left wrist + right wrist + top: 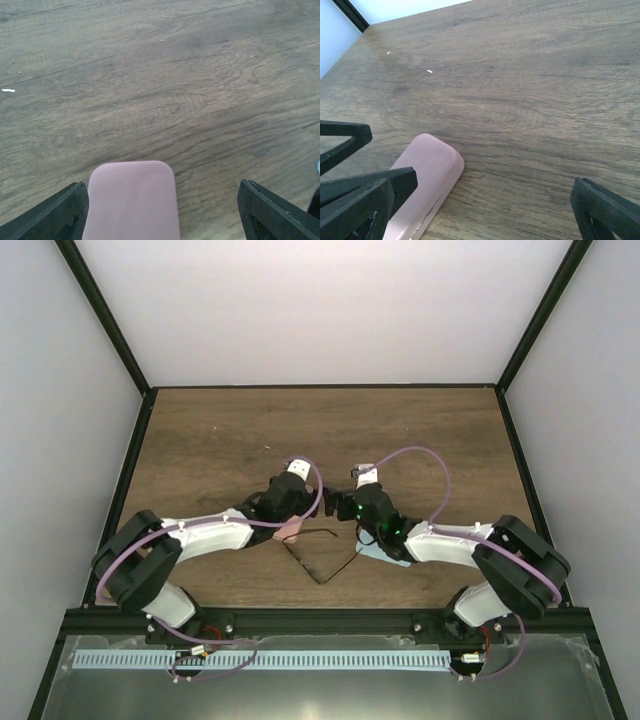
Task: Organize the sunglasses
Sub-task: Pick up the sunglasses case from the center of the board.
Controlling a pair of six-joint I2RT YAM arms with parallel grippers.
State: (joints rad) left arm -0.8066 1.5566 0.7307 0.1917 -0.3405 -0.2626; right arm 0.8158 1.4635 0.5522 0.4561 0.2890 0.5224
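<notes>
Here, the sunglasses (320, 580) lie on the table (220, 440) near its front middle, showing in the overhead view as a thin dark wire outline in a V. The point of the V aims at 6 o'clock toward the arm bases, and its two ends open toward 10 and 2 o'clock. Which part is the front I cannot tell. Their spread runs roughly from 9 to 3 o'clock.

Neither wrist view shows them. They sit at about 5 o'clock from the left gripper (161, 197) and 7 o'clock from the right gripper (487, 187), on the base side of both, so neither arm looks clearly nearer. I judge either would have to draw back toward 6 o'clock to reach them.

The left jaws stand wide, straddling the end of a pink case (132, 200) that lies just beside one finger, ungripped. The right jaws are spread fully and hold nothing; the case lies at their 9 o'clock side. A light blue cloth (385, 553) peeks out beneath the right arm.
</notes>
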